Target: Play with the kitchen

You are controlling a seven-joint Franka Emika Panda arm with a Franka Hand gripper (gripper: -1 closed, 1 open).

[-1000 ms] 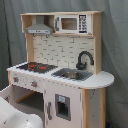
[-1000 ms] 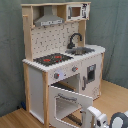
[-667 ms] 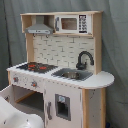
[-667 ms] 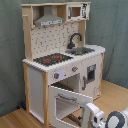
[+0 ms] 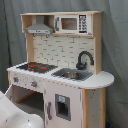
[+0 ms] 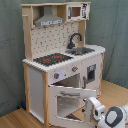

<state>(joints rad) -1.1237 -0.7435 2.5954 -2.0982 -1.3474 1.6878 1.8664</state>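
Observation:
The kitchen [image 5: 65,55] [image 6: 60,45] is a tall white and light-wood toy with a grey hood [image 6: 48,21], a black faucet [image 5: 84,59] over the sink [image 5: 72,74], and a red-ringed stove [image 5: 36,66]. In the second exterior view its oven door [image 6: 67,102] hangs open, swung sideways and outward, showing its window. My gripper [image 6: 92,105] is at that door's right edge, with the white arm [image 6: 114,118] behind it at the second exterior view's lower right. In the first exterior view only the white arm [image 5: 15,112] shows at the lower left, hiding the oven door.
A grey curtain [image 6: 12,50] hangs behind the kitchen. The floor [image 6: 117,92] is light wood. A narrow cabinet door [image 5: 62,106] with a dark window is shut under the sink. A toy microwave [image 5: 72,23] sits on the top shelf.
My arm has crept slightly upward beside the open oven door's right edge. The door has swung a little toward shut; the kitchen stands as before.

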